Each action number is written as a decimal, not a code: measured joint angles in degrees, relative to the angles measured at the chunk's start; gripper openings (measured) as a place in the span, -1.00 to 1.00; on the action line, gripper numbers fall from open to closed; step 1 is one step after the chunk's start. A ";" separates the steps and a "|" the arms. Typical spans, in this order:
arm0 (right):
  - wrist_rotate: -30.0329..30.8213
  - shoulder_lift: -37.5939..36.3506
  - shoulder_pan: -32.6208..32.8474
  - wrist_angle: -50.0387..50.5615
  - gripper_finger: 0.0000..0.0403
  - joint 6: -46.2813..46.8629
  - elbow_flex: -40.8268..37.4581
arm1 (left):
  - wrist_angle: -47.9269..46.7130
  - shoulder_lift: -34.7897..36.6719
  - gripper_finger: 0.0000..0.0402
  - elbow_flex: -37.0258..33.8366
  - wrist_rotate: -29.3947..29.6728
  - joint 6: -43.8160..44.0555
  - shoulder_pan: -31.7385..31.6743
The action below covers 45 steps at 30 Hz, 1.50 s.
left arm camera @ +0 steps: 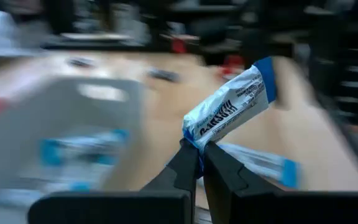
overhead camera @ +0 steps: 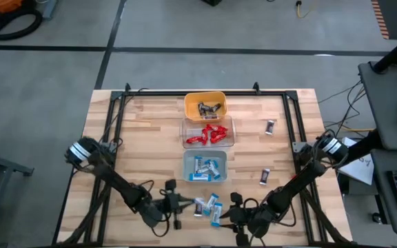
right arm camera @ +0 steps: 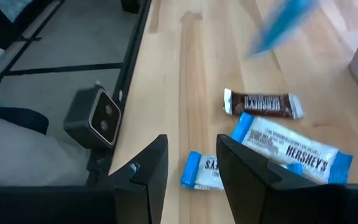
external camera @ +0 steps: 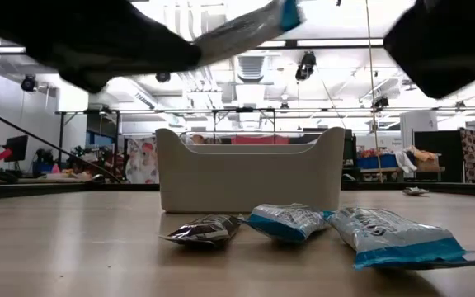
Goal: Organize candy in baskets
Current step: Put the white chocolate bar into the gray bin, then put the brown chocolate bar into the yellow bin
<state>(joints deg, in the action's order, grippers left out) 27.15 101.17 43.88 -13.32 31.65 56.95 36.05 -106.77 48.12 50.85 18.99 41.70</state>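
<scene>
- We look down on a wooden table (overhead camera: 150, 131) with three small baskets in a row along its middle.
- The yellow basket (overhead camera: 205, 105) at the far end holds dark-wrapped candy, the clear basket (overhead camera: 208, 131) in the middle holds red candy, and the pale grey-blue basket (overhead camera: 205, 167) nearest the front holds blue-and-white candy.
- The left arm stretches low across the front of the table, reaching toward the centre. The left claw (left arm camera: 199, 152) is clamped together on one end of a blue-and-white bar (left arm camera: 229, 109), which it holds tilted up in the air, just in front of the grey-blue basket.
- The right arm reaches in from the other side, also low at the front edge. The right claw (right arm camera: 191, 158) stands apart and holds nothing, hovering over loose candy.
- On the table under the right claw lie two blue-and-white bars (right arm camera: 291, 149) and one dark brown bar (right arm camera: 263, 104).
- Two more dark bars (overhead camera: 270, 127) lie well apart on the right side of the table.
</scene>
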 joint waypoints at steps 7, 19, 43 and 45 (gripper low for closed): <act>2.77 -4.04 -0.02 3.64 -0.37 -4.81 0.00 | -27.24 12.18 -1.00 0.00 11.46 2.13 -4.92; 21.81 -17.77 -0.22 21.75 -0.37 -6.13 0.00 | -35.06 14.50 -0.99 0.00 -0.91 -5.01 -17.61; -2.70 -27.02 -19.17 55.28 -0.37 27.41 -0.07 | -36.64 18.18 -0.43 0.00 -9.41 -12.88 -19.05; -6.85 -26.62 -20.54 60.30 -0.37 30.49 -0.07 | -37.68 20.04 -0.43 0.00 -11.27 -14.57 -19.02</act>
<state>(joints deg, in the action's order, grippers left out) 20.30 74.55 23.34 46.98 62.14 56.88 -1.63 -86.72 48.12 39.58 4.42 22.68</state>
